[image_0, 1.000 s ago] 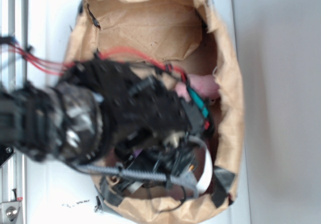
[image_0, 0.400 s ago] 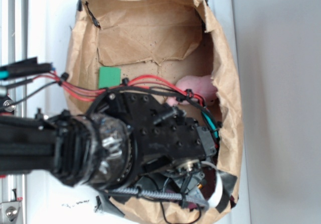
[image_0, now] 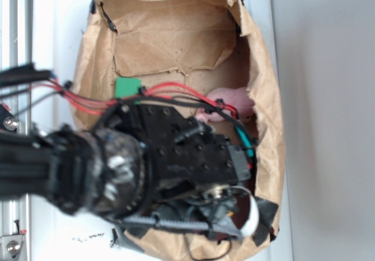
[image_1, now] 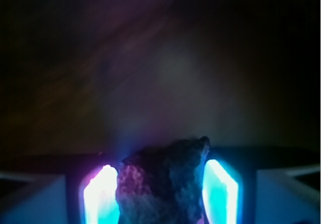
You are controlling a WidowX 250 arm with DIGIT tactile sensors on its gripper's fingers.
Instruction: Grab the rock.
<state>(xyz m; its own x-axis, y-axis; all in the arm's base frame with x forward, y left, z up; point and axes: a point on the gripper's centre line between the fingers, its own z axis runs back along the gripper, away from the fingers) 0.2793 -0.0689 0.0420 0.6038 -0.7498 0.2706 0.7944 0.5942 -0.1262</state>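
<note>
**Rock pinched between my pads, down in the paper bag**

Now my arm [image_0: 117, 167] reaches into a brown paper bag [image_0: 269, 97] that lies open on the white tabletop [image_0: 64, 27]. The bag's paper is creased and torn along its rim, with a ragged flap folded inside at the far end. Behind my arm in the exterior view, a flat green block [image_0: 128, 89] lies on the bag's floor, and a soft pink plush toy [image_0: 231, 102] sits against the bag's wall just beyond my wrist. Red wires [image_0: 176, 88] run over the top of the arm's black housing.

The exterior view hides my tool under the arm's bulk, so the wrist view tells the rest. There the rock [image_1: 163, 181] sits directly between my two fingers [image_1: 220, 194], which glow blue and pink. It is dark, lumpy and rough-grained, with a pointed corner jutting up toward the right pad. Both pads press against its sides with no gap visible on either flank, so my tool [image_1: 161, 194] is clenched on the rock, open only as far as the stone's width. Ahead of the tool everything is dim and blurred; I cannot tell what surface lies there, or whether the rock touches anything beneath it.
</note>
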